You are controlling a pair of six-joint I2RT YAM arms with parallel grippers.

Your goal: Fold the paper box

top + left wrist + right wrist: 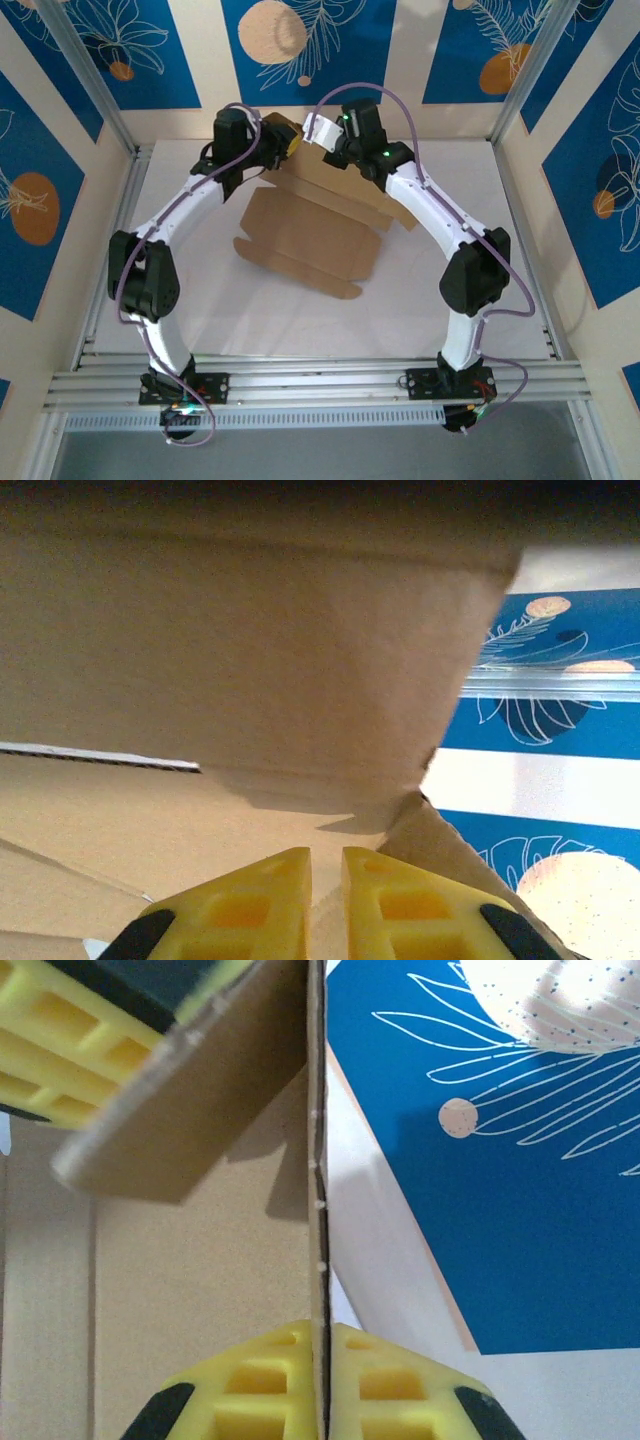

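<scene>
Spotting paper box (300, 245) mid-table (470, 290), near flaps lying flat. Further back, seeing rear wall (335, 185) tipped up. Clamped tight on its edge w/ right gripper (320, 1380), prob. to keep it upright. Nearly closed at left gripper (326, 900) under a flap (250, 650); can't tell if gripping.

No readable text, label or number anywhere.
</scene>
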